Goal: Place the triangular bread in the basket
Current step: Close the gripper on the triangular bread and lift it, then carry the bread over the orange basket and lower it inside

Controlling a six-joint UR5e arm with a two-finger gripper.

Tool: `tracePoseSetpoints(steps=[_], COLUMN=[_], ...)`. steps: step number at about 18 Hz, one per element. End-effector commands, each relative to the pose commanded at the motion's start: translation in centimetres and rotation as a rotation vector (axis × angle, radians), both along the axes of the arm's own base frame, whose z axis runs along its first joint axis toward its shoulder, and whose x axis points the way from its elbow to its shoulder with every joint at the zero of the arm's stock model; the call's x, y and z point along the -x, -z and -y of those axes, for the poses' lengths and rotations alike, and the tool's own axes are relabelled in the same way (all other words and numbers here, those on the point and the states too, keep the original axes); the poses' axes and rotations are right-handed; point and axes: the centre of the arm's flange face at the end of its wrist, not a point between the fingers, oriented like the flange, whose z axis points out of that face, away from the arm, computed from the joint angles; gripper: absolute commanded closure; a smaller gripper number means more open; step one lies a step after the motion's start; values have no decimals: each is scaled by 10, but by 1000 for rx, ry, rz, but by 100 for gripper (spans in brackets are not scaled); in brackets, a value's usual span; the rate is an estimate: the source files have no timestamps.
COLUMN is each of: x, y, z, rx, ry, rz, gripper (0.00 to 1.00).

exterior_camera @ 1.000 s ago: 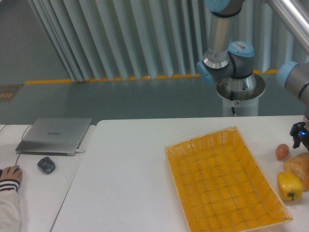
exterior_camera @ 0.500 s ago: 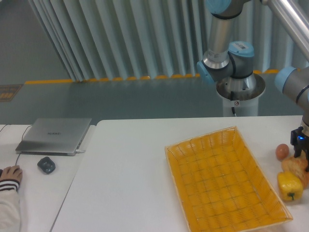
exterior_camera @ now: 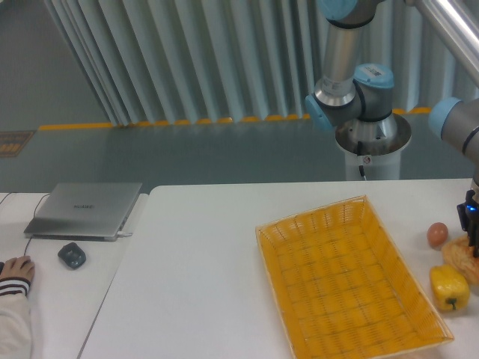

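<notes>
Yellow wicker basket (exterior_camera: 344,280) on white bench (exterior_camera: 202,277). Triangular bread (exterior_camera: 458,256) at right edge, betw. egg (exterior_camera: 437,234) & pepper (exterior_camera: 449,287). Tool (exterior_camera: 472,238) on bread; jaw state can't be told.

A wall of pale grey-blue vertical ribbed panels (exterior_camera: 187,60) fills the back of the room, its left part slanting down toward the floor. Below it lies a smooth, dull grey-green floor (exterior_camera: 172,157) crossed by a dashed yellow-orange line (exterior_camera: 150,123) that runs along the foot of the panels; a small patch of yellow striped marking (exterior_camera: 11,142) sits at the far left edge. In front stands a broad white table (exterior_camera: 202,262), with a second white tabletop (exterior_camera: 56,299) just beside it on the left, a narrow dark seam between them. The light is even and soft, with faint shadows only.
</notes>
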Motion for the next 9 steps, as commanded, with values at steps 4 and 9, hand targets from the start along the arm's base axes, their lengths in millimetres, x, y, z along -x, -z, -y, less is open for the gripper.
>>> tracePoseSetpoints(steps=[4, 9], x=[-20, -60], y=[-33, -50], z=[-5, -37], rx=[-41, -103], ry=[10, -6], rz=[20, 51], gripper=[100, 98])
